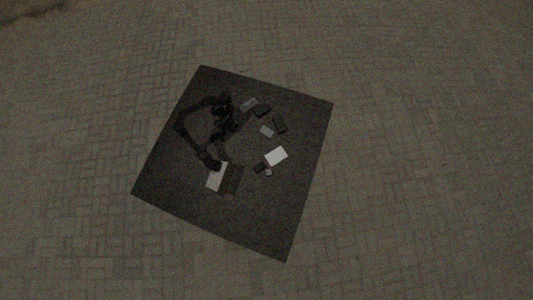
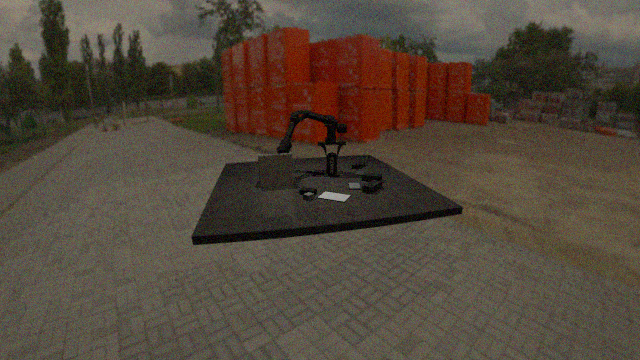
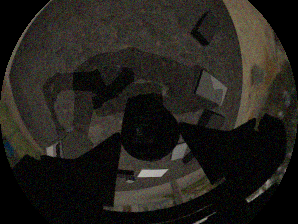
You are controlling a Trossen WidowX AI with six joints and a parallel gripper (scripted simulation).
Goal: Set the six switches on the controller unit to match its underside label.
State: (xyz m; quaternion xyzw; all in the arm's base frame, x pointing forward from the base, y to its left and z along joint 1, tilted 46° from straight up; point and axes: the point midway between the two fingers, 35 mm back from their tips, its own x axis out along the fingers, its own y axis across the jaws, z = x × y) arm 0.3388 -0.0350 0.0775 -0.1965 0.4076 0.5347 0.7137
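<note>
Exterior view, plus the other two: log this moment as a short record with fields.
pincer: shut on a dark unit
dark unit: on end, probably the controller
switch settings: unreadable
underside label: cannot tell
white sheet: flat on the bench
tall grey block: near the arm's foot
task: unfinished; unit not flat on its base
</note>
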